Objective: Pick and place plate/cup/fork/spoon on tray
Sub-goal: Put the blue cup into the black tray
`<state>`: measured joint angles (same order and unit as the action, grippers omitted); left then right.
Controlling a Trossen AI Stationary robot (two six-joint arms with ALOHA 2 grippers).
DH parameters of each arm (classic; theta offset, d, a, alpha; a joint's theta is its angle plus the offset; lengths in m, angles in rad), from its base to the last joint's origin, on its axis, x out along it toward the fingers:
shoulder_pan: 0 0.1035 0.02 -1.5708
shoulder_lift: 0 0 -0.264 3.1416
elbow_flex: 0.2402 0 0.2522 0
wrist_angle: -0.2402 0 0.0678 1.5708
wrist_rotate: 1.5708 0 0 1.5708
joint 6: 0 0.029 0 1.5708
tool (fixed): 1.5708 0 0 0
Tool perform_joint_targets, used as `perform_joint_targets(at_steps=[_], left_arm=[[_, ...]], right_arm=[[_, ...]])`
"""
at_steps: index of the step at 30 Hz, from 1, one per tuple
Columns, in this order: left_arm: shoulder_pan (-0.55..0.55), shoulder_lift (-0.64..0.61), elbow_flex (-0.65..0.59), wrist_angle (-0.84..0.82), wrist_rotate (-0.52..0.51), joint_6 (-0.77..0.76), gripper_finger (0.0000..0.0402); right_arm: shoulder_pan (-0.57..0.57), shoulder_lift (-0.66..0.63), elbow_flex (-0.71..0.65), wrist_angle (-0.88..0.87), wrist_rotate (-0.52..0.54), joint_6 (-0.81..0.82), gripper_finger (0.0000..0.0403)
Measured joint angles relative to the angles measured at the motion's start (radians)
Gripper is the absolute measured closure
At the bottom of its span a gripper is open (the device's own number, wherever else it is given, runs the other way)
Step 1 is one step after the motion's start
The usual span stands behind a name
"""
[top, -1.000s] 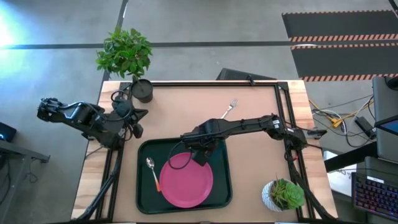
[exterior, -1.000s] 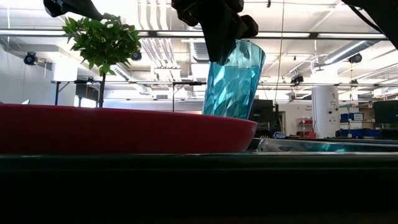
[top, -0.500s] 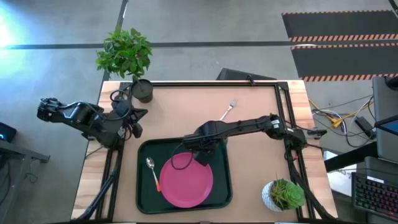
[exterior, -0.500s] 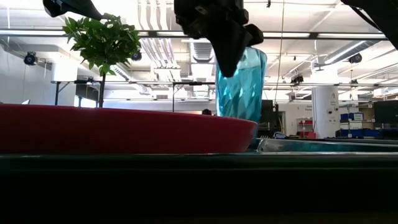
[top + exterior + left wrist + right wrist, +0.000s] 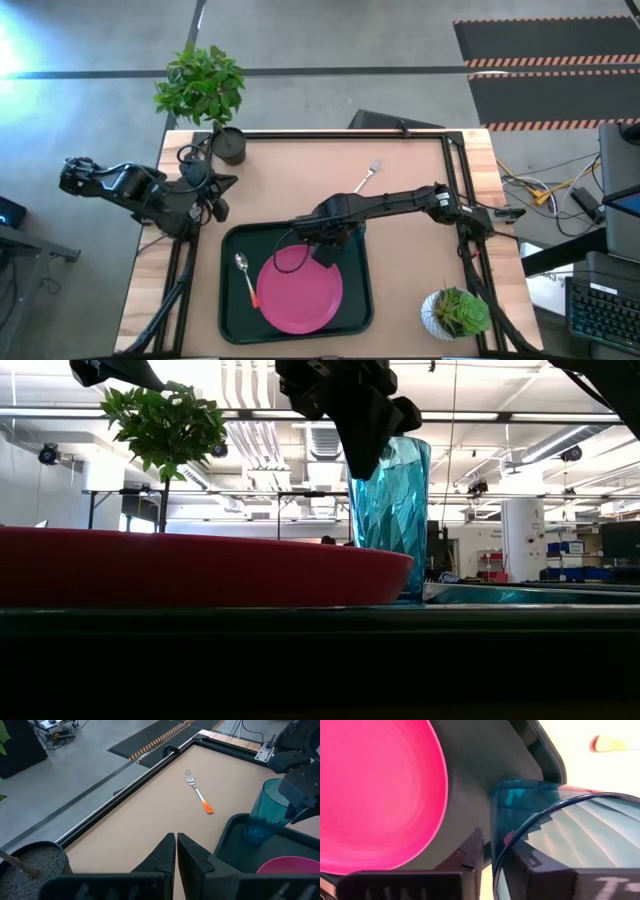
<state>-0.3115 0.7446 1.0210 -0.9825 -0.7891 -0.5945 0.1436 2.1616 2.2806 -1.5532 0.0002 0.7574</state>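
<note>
Faceted teal cup upright in the tray corner.
Right gripper grasps its translucent rim, one finger inside; smooth pink plate beside; left gripper clenched.

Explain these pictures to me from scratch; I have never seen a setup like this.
Two dark robot arms work at a table. One picture looks straight down, one looks level across the tabletop, and two come from cameras on the arms' wrists. On the table lies a dark tray holding a pink plate and a spoon. A fork lies on the bare table beyond it. The right gripper pinches the rim of a blue cup that stands upright in the tray's far corner. The left gripper, shut and empty, waits at the table's left edge near a potted plant; another plant stands at the near right corner.
</note>
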Motion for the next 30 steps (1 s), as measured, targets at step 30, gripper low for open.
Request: perform_joint_targets(at_steps=[30], left_arm=[[0.000, 0.027, -0.014, -0.020, 0.008, 0.007, 0.0402]], right_arm=[[0.000, -0.097, 0.075, 0.255, 0.077, -0.091, 0.0312]])
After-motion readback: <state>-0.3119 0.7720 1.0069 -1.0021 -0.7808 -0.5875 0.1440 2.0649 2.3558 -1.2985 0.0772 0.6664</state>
